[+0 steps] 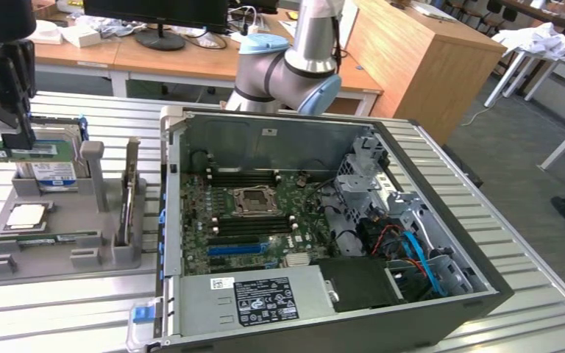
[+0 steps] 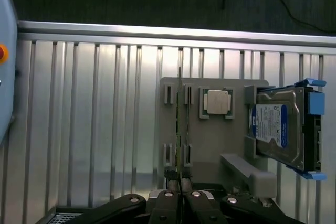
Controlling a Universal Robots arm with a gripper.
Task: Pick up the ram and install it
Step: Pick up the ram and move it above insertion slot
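Hand (image 1: pixel 18 141) is closed on the ram (image 1: pixel 39 153). I see the stick held level and standing on its long edge. Its long axis runs along the exterior view's left-right. It sits above the grey fixture (image 1: pixel 57 254) on the counter (image 1: pixel 528 250), just in front of the hard drive (image 1: pixel 55 175). In the wrist view it is edge-on, a thin line running straight out from the hand. The open PC case (image 1: pixel 341 220) is well apart.

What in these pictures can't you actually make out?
- Exterior view: the ram runs off the exterior view's left edge, and the fingers hide its middle.
- Wrist view: the ram is seen edge-on, so its flat faces are unseen.
- Exterior view: the power supply label is too small to read.
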